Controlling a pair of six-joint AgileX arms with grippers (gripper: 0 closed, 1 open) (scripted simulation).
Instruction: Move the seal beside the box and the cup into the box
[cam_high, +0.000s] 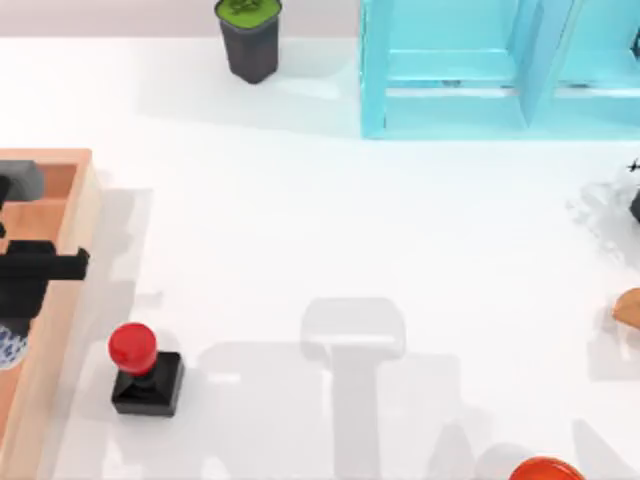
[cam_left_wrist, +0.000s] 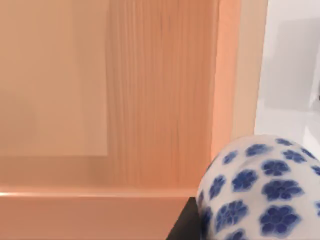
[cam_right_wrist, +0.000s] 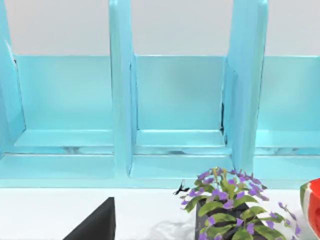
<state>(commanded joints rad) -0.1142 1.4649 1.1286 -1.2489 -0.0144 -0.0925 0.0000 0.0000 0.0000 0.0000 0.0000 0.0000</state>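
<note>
The box (cam_high: 78, 215) is a shallow wooden tray at the table's left edge. My left gripper (cam_high: 18, 290) hangs over it, shut on the cup (cam_high: 8, 346), a white cup with blue flowers. In the left wrist view the cup (cam_left_wrist: 260, 192) is close up above the box floor (cam_left_wrist: 150, 100), with a black fingertip (cam_left_wrist: 186, 227) against its side. The seal (cam_high: 146, 370), a red knob on a black block, stands upright on the table just right of the box's wall. My right gripper (cam_right_wrist: 95, 225) is parked at the right, facing the shelf.
A dark grey pot with a green top (cam_high: 248, 38) stands at the back. A turquoise shelf unit (cam_high: 500, 70) fills the back right, with a purple-flowered plant (cam_right_wrist: 230, 205) in front of it. A red-orange bowl (cam_high: 545, 470) sits at the front right edge.
</note>
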